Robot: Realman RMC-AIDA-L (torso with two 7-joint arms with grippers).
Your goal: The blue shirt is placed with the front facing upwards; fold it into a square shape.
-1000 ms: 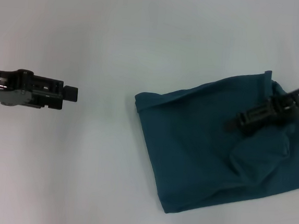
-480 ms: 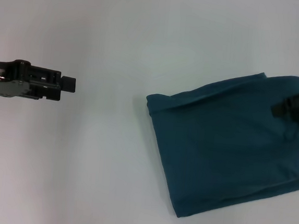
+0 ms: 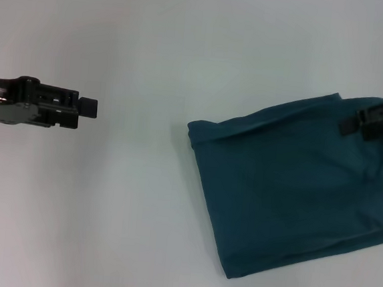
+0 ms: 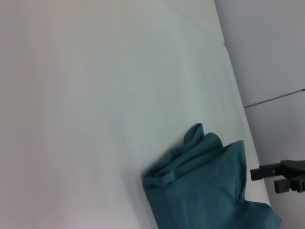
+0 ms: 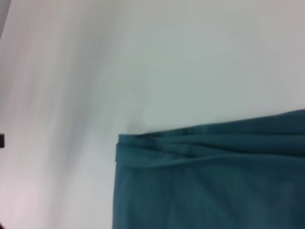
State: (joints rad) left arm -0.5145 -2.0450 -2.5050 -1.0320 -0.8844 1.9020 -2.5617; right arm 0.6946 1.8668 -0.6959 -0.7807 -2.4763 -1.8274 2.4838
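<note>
- The shirt [image 3: 288, 192] lies on my right side of the table [image 3: 186, 49], already folded into a rough, slightly tilted square; no lettering or collar shows, only plain teal cloth.
- My right gripper [image 3: 380, 120] hangs over the shirt's far right corner, above the cloth and holding nothing. Its fingers are parted.
- I judge it sits there because that corner was the last one to need handling; the folding looks essentially done.
- The far edge [image 5: 143, 148] shows stacked layers bunched into a small roll, so the square is not crisp. A smoothing pass could tidy it, though a tug might drag the layers apart.
- My left gripper [image 3: 87, 107] is parked well to the left, far from the shirt, holding nothing. Its fingers are partly open.
- The table is plain white and matte, with nothing else on it that I can see.
- Beyond its far edge my left wrist view shows a pale wall [image 4: 271, 47].
</note>
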